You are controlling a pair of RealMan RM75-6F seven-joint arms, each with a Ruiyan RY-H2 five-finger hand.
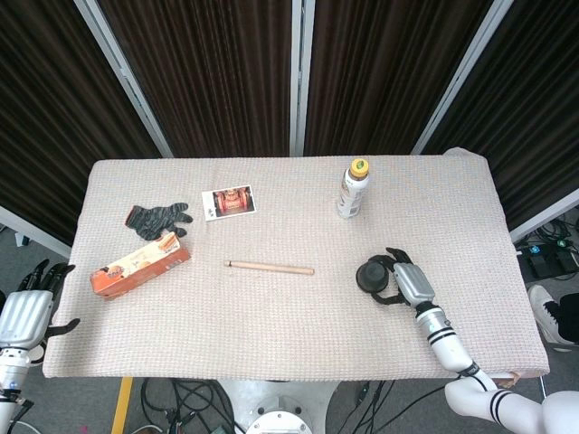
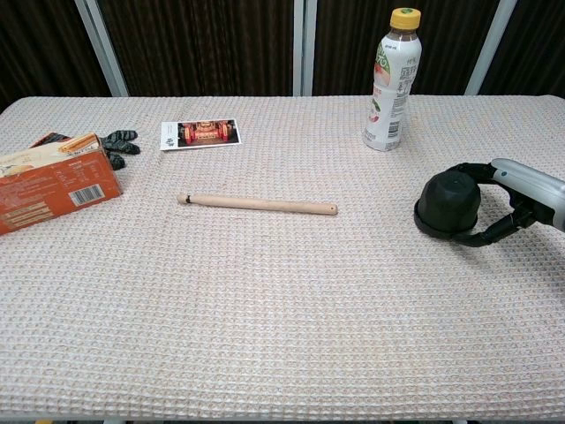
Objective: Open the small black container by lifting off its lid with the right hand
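From the head view, my right hand lay on the table at the near right, its black fingers curled around the small black container, which stood on the cloth upside down. My left hand hung off the table's near left edge, fingers spread apart and holding nothing. A bottle with a yellow cap stood upright toward the far right, well apart from the container. A wooden stick lay flat in the middle. An orange box sat at the left, a dark glove just beyond it, and a small photo card farther right of the glove.

From the chest view, my right hand reached in from the right edge, fingers wrapped around the container at both its far and near sides, touching it. The container rested on the table. The bottle stood behind it to the left. The stick lay near the centre, the box at the left edge with the glove behind it, and the card toward the far left. My left hand did not show here
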